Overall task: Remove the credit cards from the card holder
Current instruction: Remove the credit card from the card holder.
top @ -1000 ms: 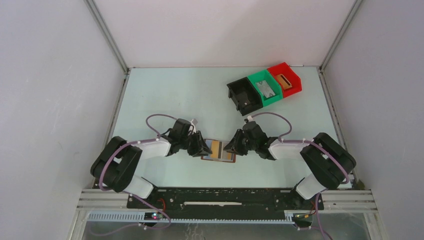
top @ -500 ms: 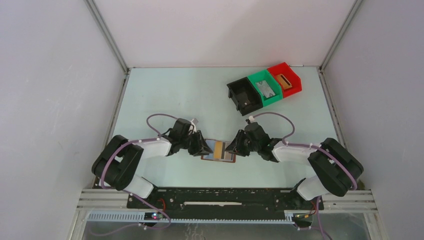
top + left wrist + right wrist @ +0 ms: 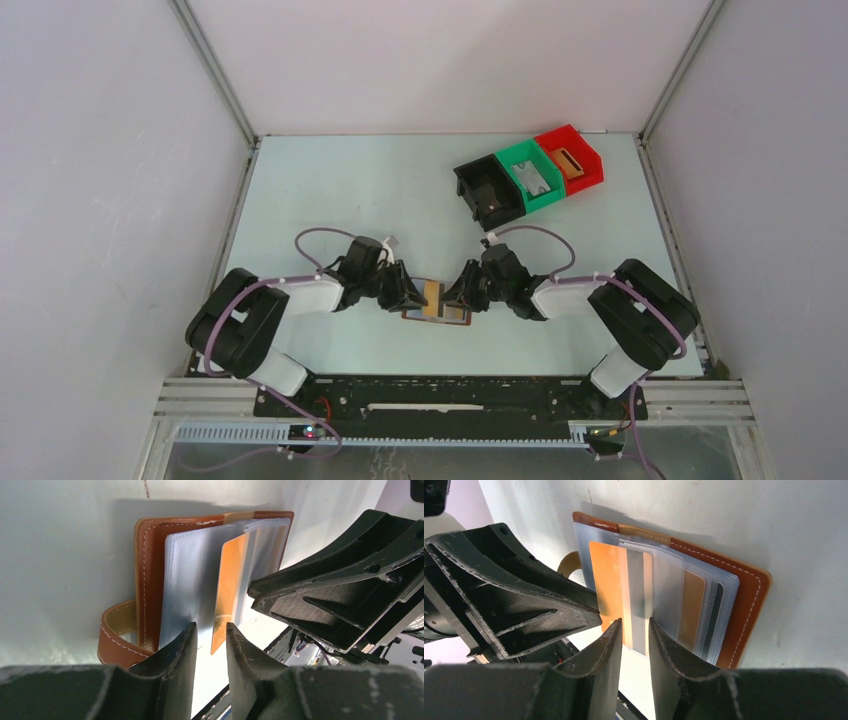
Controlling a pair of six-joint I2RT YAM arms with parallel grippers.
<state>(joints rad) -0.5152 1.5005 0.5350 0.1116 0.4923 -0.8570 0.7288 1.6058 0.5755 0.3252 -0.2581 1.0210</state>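
Beside left claw [image 3: 211,627]: open card holder [image 3: 150,555], orange card [image 3: 231,580], lettering seemingly illegible

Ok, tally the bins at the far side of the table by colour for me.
black bin: 1
green bin: 1
red bin: 1
Total: 3 bins
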